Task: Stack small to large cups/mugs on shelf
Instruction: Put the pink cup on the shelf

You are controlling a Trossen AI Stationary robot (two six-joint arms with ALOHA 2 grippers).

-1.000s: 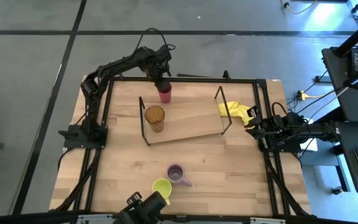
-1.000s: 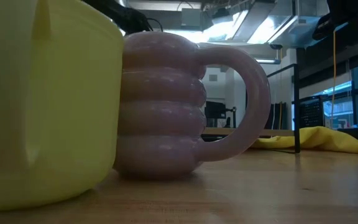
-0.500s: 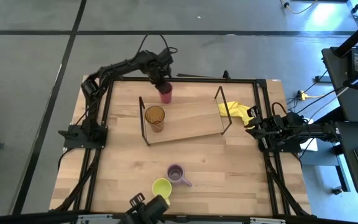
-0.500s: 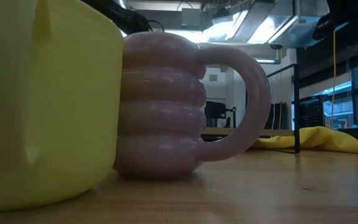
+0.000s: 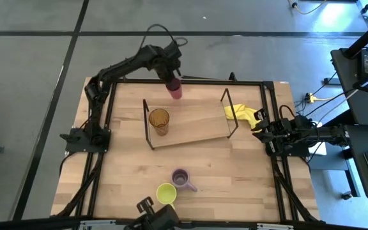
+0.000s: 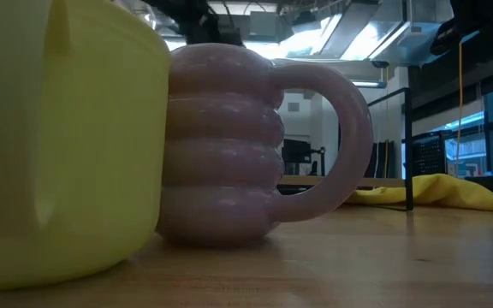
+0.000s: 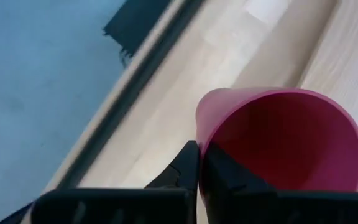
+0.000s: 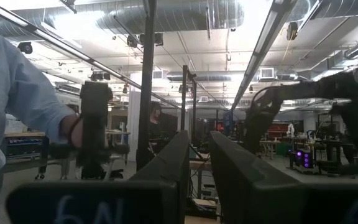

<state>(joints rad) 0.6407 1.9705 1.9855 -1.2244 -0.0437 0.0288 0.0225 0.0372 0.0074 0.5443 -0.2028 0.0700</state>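
Note:
My left gripper [image 5: 173, 81] is shut on the red cup [image 5: 176, 91] over the table's far edge, behind the shelf [image 5: 193, 128]. The shelf is a light board with black wire frames at both ends. The amber tumbler [image 5: 159, 120] stands on the shelf's left part. The pale purple mug [image 5: 183, 179] and the yellow-green mug [image 5: 166, 192] stand on their bases side by side near the table's front edge. They fill the low view, the yellow-green mug [image 6: 58, 145] beside the purple mug [image 6: 229, 145]. My right gripper [image 5: 261, 130] waits open at the table's right edge. My left gripper pinches the red cup's rim [image 7: 202, 134] between its two fingers, one finger [image 7: 229, 183] inside the cup and the other [image 7: 185, 168] outside. The fingers come from above, pointing down. The cup [image 7: 284, 143] hangs below them, tilted, and looks clear of the table.
A yellow cloth [image 5: 243, 114] lies at the shelf's right end, close to my right gripper. Black rails frame the table top [image 5: 235, 166]. Bare wood lies between the shelf and the two mugs. A person's sleeve [image 8: 17, 106] shows in the room beyond the table.
My left gripper has shut on the red cup's rim and has gone up, toward the table's far edge and a little to the right. The cup has left its place behind the shelf's left end and now hangs from the fingers.

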